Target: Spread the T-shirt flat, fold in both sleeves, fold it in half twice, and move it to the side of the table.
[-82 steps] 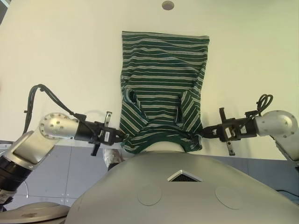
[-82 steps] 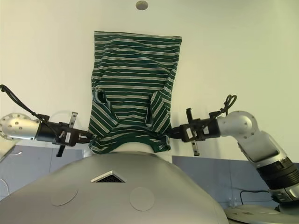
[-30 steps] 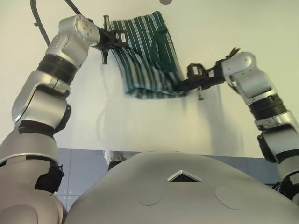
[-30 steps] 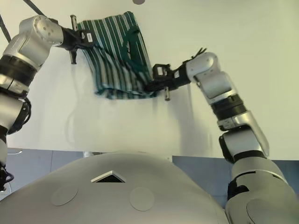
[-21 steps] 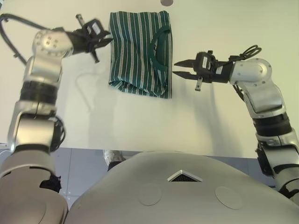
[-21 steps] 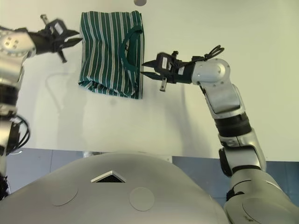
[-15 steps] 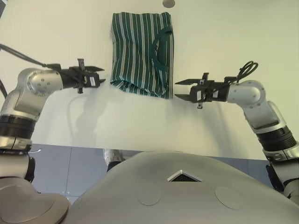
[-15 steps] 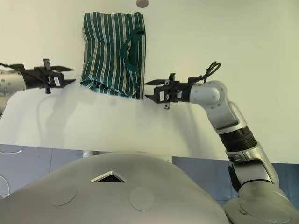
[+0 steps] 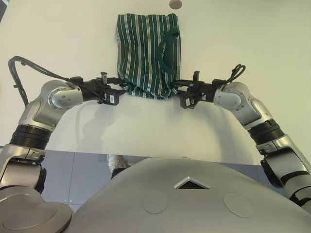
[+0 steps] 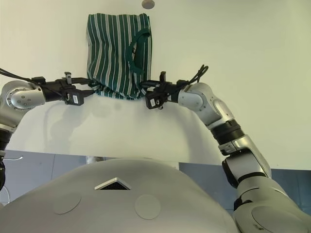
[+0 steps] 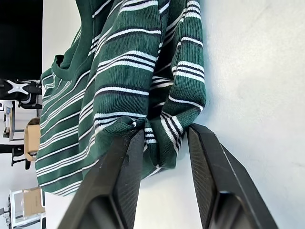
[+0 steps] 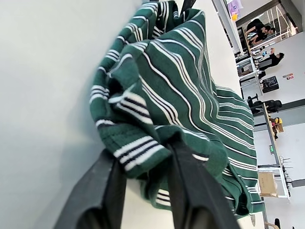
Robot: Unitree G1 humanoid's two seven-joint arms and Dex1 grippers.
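Observation:
The green striped T-shirt (image 9: 146, 48) lies folded into a narrow rectangle at the far middle of the white table (image 9: 252, 43), its neck opening on the robot's right side. My left gripper (image 9: 125, 89) is at the shirt's near left corner, and the left wrist view has its fingers (image 11: 128, 157) closing on a bunched fold of the T-shirt (image 11: 119, 71). My right gripper (image 9: 172, 87) is at the near right corner, with its fingers (image 12: 186, 176) closing on the T-shirt (image 12: 181, 81) hem in the right wrist view. Both grippers sit low on the tabletop.
A small round grey disc (image 9: 175, 4) is set in the table just beyond the shirt. Bare tabletop stretches wide to the left and right of the shirt. The table's near edge (image 9: 218, 160) runs close in front of me.
Half a second ago both grippers stood open, just off either side of the shirt. They have moved inward to its near corners and are closing on the fabric. The shirt has stayed put.

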